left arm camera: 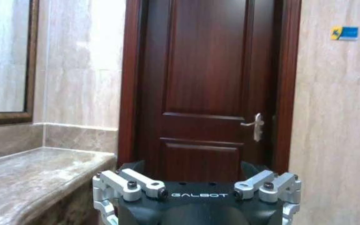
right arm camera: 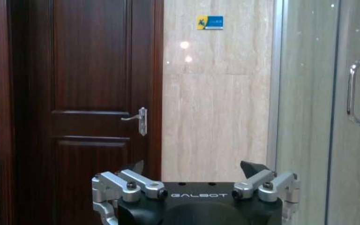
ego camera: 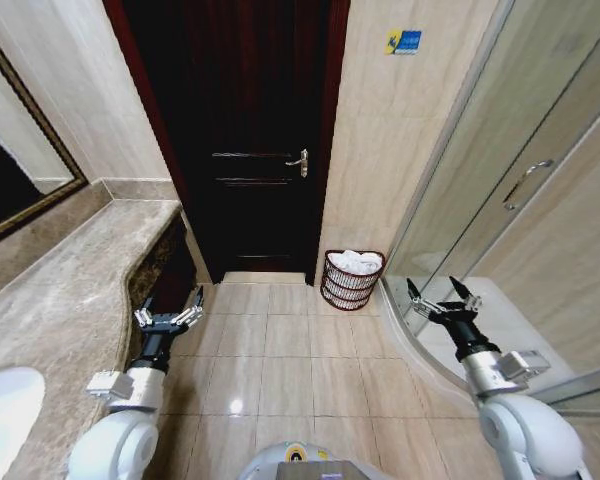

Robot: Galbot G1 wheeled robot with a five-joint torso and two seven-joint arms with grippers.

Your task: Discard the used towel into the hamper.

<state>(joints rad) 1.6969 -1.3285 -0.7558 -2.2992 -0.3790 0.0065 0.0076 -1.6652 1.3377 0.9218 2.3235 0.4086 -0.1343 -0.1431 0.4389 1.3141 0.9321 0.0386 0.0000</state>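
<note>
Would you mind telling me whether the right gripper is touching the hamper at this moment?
Apart. In the head view, the shower's curb and glass edge separate the open right gripper from the hamper by the door.

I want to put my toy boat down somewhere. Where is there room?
Bare spots: the grey marble counter beside the framed mirror, and the beige tiled floor between the open left hand and open right hand. The reddish-brown wire hamper is crowded with white towels.
</note>
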